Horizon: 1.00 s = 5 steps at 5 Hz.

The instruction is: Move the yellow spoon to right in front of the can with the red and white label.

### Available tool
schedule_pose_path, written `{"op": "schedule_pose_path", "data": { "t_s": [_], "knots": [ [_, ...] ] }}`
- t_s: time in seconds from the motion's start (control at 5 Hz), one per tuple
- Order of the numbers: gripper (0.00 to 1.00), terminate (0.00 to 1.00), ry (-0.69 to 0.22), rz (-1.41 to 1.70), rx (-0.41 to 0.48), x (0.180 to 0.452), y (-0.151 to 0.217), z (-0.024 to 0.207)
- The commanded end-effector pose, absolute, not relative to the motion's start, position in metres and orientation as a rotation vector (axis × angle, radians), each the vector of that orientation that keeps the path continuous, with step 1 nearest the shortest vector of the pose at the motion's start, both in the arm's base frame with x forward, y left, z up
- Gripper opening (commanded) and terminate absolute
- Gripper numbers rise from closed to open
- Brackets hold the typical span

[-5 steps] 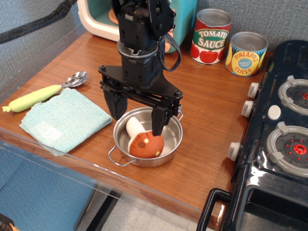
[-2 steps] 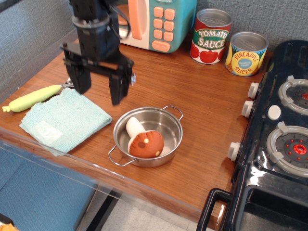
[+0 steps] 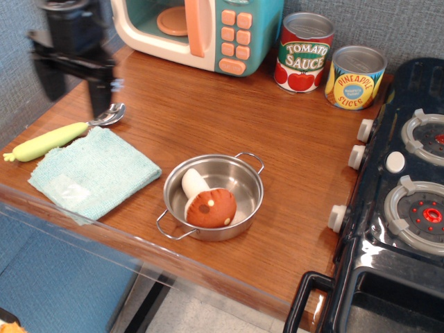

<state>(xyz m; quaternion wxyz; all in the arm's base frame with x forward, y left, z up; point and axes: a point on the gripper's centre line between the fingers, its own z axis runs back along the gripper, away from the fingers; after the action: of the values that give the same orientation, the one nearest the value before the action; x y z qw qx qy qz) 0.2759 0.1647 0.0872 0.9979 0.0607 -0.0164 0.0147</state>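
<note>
We are looking down at a wooden surface (image 3: pixel 208 118). Nearest its front left edge, the yellow spoon (image 3: pixel 62 135) is lying flat beside a teal cloth (image 3: pixel 94 173), its pale handle pointing toward the lower left and its silver bowl angling up and to the right. Just behind that bowl, the gripper (image 3: pixel 73 87) is hovering, blurred, its two fingers spread wide and holding nothing. So the spoon is lying slightly in front of and below the gripper. Far back on the right, the can with the red and white label (image 3: pixel 305 52) is standing, well apart from the spoon.
</note>
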Motion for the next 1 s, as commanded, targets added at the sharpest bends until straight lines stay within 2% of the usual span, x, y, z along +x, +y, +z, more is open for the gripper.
{"op": "schedule_pose_path", "data": {
  "t_s": [0.0,0.2,0.4,0.6,0.8],
  "knots": [
    [1.00,0.00,0.024,0.077,0.158,0.262,0.231,0.071],
    [1.00,0.00,0.089,0.107,0.159,0.264,0.239,0.049],
    [1.00,0.00,0.115,0.112,0.150,0.268,0.237,0.035],
    [1.00,0.00,0.125,0.093,0.151,0.273,0.231,0.028],
    [1.00,0.00,0.114,0.099,0.166,0.274,0.230,0.036]
  ]
}}
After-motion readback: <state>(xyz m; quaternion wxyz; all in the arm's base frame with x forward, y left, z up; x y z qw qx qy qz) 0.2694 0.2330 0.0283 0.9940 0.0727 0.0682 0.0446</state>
